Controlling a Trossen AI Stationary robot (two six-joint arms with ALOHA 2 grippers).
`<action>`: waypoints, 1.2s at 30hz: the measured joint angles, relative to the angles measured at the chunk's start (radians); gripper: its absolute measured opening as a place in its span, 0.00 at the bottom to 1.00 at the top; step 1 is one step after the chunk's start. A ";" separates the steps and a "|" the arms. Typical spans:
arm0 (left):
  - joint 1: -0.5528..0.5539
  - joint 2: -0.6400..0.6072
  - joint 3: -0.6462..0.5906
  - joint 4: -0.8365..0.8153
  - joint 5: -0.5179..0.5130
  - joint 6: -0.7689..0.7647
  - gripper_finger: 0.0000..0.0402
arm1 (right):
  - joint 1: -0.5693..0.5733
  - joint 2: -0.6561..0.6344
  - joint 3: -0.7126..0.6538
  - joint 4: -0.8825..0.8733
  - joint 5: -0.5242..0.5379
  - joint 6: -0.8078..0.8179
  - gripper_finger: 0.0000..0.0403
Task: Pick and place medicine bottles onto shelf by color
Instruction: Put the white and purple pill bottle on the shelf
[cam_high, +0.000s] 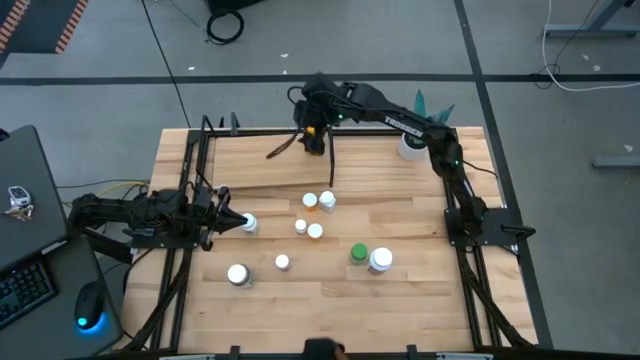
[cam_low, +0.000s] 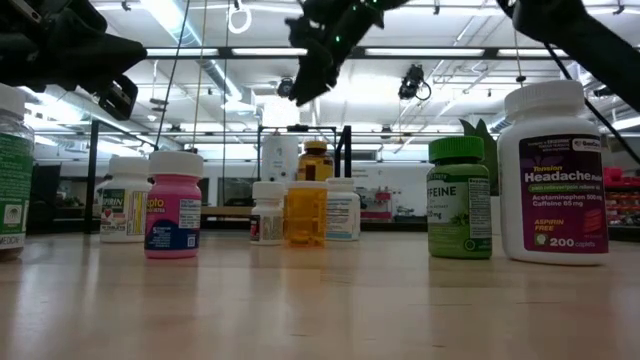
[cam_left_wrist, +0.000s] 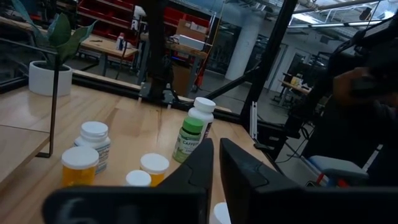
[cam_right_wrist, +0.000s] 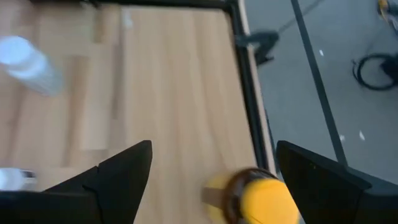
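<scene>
Overhead, eight small white-capped medicine bottles (cam_high: 315, 231) are counted mid-table, while the right gripper (cam_high: 313, 139), jaws wide, empty, is held over the light wood shelf (cam_high: 262, 160) near its far edge, and the left gripper (cam_high: 232, 222) is closed on nothing.

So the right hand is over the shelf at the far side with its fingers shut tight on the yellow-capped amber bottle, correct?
Not quite. The right hand is over the shelf at the far side, but its fingers are spread wide. The right wrist view shows the yellow-capped amber bottle standing free between them, touching neither finger.
</scene>
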 joint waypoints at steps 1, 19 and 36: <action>0.000 0.000 0.000 0.000 0.000 0.000 0.09 | 0.015 -0.009 0.000 0.000 0.000 0.002 0.87; 0.000 0.000 0.000 0.000 0.000 0.000 0.08 | 0.271 -0.031 -0.002 -0.188 -0.042 0.042 0.87; 0.000 0.000 0.000 0.000 0.000 0.000 0.07 | 0.456 -0.038 -0.065 -0.521 0.056 0.304 0.84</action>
